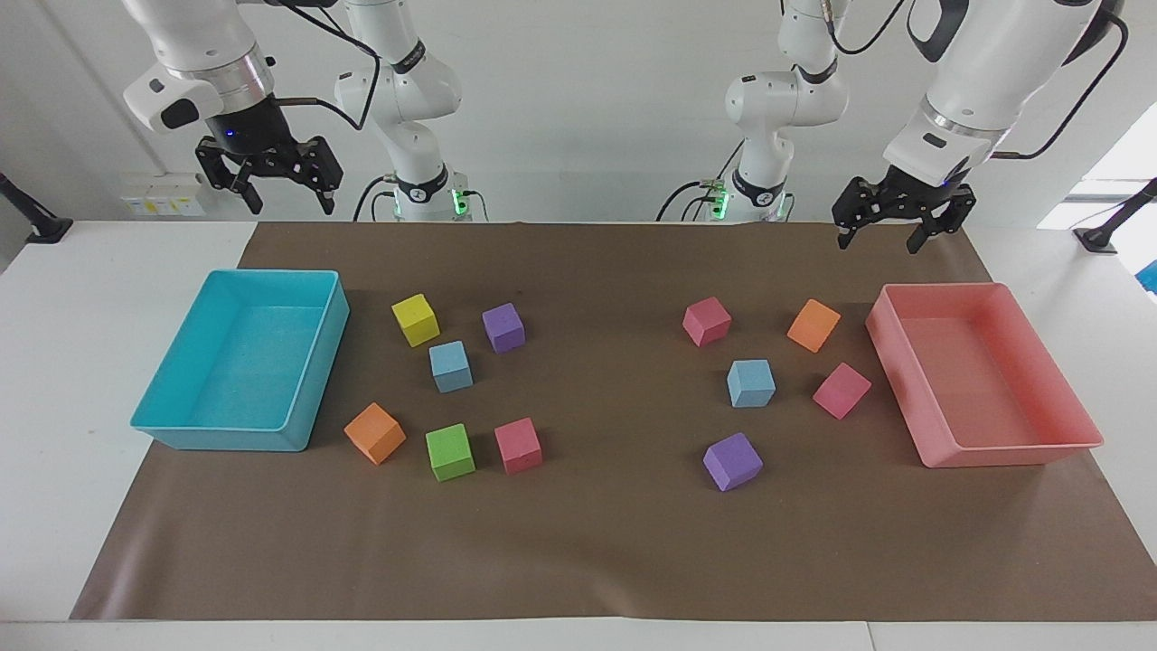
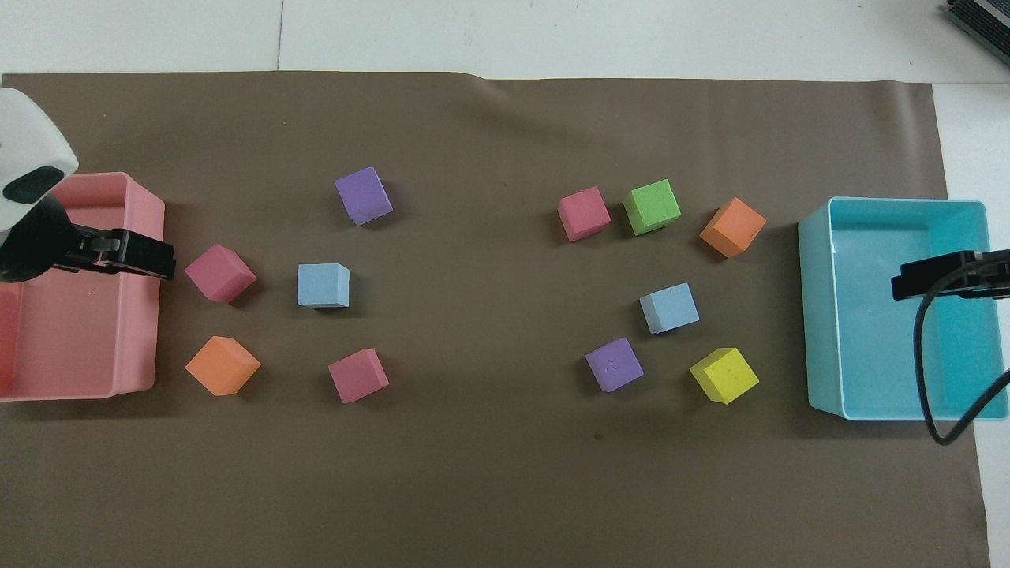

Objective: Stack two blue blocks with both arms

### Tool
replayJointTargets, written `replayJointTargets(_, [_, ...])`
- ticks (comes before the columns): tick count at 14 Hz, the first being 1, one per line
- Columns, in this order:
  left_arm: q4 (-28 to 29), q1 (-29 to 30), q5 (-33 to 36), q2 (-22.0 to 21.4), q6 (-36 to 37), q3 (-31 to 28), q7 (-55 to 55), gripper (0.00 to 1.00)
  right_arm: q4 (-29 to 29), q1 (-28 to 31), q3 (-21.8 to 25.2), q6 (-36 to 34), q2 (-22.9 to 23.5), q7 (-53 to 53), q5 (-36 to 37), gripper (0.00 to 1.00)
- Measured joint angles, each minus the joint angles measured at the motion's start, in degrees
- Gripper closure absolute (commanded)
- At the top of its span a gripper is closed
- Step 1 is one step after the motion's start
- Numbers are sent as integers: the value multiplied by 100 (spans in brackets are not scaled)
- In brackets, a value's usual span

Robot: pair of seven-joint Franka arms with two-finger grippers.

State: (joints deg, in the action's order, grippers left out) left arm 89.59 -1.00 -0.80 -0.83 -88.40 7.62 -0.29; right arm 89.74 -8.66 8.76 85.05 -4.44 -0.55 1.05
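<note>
Two sky-blue blocks lie apart on the brown mat. One blue block (image 1: 751,382) (image 2: 323,285) sits among the cubes toward the left arm's end. The other blue block (image 1: 450,366) (image 2: 669,308) sits among the cubes toward the right arm's end. My left gripper (image 1: 879,240) (image 2: 130,254) hangs open and empty, high over the pink tray (image 1: 1012,452) (image 2: 146,331). My right gripper (image 1: 289,204) (image 2: 931,282) hangs open and empty, high over the turquoise tray (image 1: 226,440) (image 2: 821,331). Neither gripper touches a block.
By the first blue block lie two pink cubes (image 1: 706,321) (image 1: 841,390), an orange cube (image 1: 813,325) and a purple cube (image 1: 732,461). By the other lie a yellow (image 1: 415,319), purple (image 1: 503,326), orange (image 1: 374,433), green (image 1: 450,451) and pink cube (image 1: 518,445).
</note>
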Motion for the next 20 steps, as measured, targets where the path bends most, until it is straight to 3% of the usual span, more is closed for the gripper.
replayJointTargets(20, [0, 0, 0, 0, 0, 0, 0, 0, 245, 0, 2, 117, -141, 0, 0, 0])
